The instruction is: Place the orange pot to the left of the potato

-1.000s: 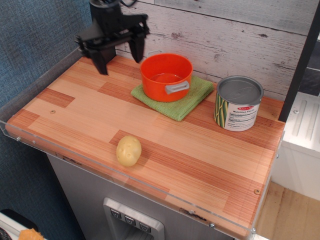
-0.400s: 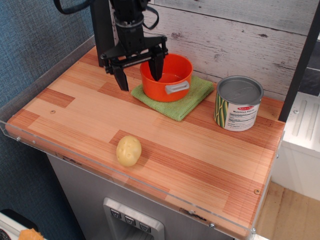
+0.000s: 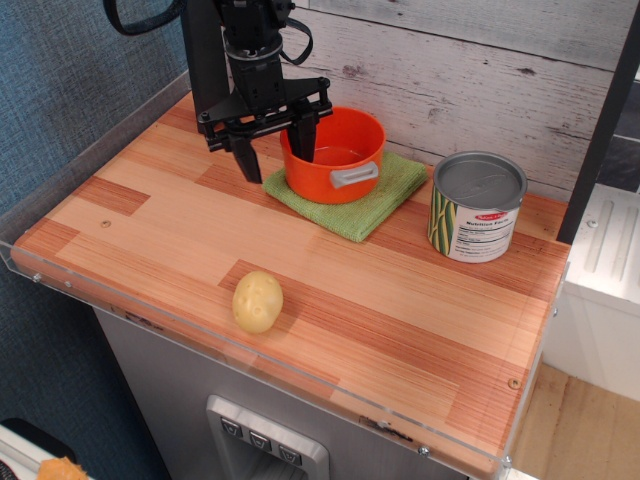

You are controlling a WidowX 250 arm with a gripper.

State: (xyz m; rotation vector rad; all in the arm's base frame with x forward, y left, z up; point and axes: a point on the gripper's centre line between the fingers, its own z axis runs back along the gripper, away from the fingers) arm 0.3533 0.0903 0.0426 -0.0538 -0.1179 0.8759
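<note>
The orange pot (image 3: 336, 160) with a grey side handle stands on a green cloth (image 3: 350, 195) at the back of the wooden board. The pale-yellow potato (image 3: 258, 301) lies near the board's front edge, well apart from the pot. My black gripper (image 3: 276, 155) is open and straddles the pot's left rim: one finger (image 3: 247, 160) is outside on the left, the other (image 3: 304, 142) reaches inside the pot. The pot's left handle is hidden behind the gripper.
A silver-topped tin can (image 3: 478, 206) stands right of the cloth. The wooden board (image 3: 160, 230) has a clear acrylic rim along the left and front edges. A planked wall (image 3: 470, 70) rises behind.
The gripper has moved right and down from the board's back left corner to the pot's left rim, and has lowered a little further since the last frame. The pot and potato have not moved.
</note>
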